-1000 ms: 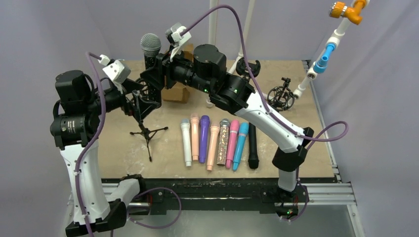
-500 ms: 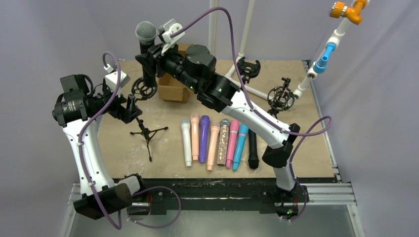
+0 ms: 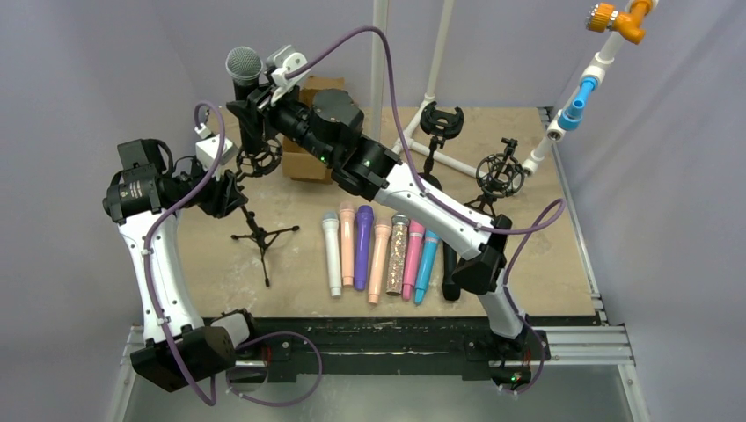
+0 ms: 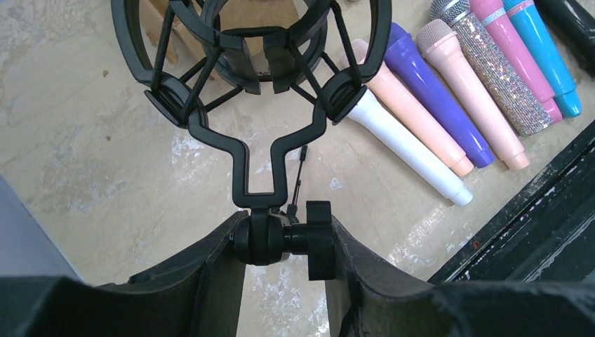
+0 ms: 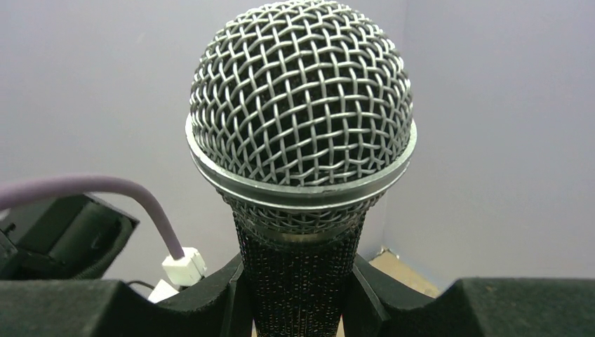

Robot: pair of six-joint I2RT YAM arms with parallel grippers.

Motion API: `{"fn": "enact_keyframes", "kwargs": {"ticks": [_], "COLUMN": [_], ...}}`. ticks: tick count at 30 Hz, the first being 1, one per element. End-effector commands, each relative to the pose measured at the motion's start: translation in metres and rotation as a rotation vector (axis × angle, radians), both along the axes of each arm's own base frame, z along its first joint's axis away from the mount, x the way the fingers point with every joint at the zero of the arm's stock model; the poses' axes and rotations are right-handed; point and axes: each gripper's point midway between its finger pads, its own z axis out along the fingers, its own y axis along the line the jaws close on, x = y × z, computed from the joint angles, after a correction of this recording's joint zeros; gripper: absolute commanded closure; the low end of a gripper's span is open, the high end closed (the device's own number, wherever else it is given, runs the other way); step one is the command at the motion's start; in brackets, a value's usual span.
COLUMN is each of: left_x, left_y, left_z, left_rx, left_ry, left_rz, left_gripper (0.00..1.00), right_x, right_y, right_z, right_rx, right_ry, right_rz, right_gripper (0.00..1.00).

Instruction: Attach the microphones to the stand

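Observation:
My right gripper [image 3: 255, 110] [image 5: 298, 284] is shut on the body of a black microphone [image 3: 245, 70] [image 5: 302, 105] with a silver mesh head. It holds it upright, just above the ring-shaped shock mount [image 3: 258, 158] [image 4: 256, 49] of the small tripod stand [image 3: 259, 236]. The swivel joint and knob [image 4: 284, 239] below that mount sit between the fingers of my left gripper [image 3: 232, 190] [image 4: 284, 242], which is shut on them. Several microphones lie in a row on the table: white [image 3: 332, 257] [image 4: 414, 154], peach [image 3: 347, 244], purple [image 3: 362, 246], peach again, glitter [image 3: 398, 255], pink [image 3: 413, 257], blue [image 3: 427, 259].
A cardboard box [image 3: 303, 165] sits behind the tripod stand. Two more black stands [image 3: 440, 123] [image 3: 497, 171] are at the back right, among white pipes [image 3: 431, 97]. A black microphone [image 3: 450, 280] lies partly under my right arm. The table's front edge [image 3: 387, 318] is close to the row.
My left gripper has closed on the stand's swivel joint. The right arm has carried the black microphone left and back, to above the shock mount.

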Motion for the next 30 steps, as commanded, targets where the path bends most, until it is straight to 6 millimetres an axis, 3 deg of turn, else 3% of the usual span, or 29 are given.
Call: {"fn": "enact_keyframes", "kwargs": {"ticks": [1,30], "left_x": [0.002,-0.012], "left_y": [-0.002,-0.010], "left_z": [0.000,-0.017], "left_rx": [0.019,-0.010], "left_ry": [-0.047,0.015], "left_rz": [-0.059,-0.100], "left_gripper": [0.73,0.79], "right_x": [-0.012,0.007], "right_y": [-0.010,0.008], "right_z": [0.040,-0.053], "right_rx": [0.087,-0.249], "right_ry": [-0.077,-0.009], "right_rz": [0.019,-0.018], "right_gripper": [0.99,1.00]}}
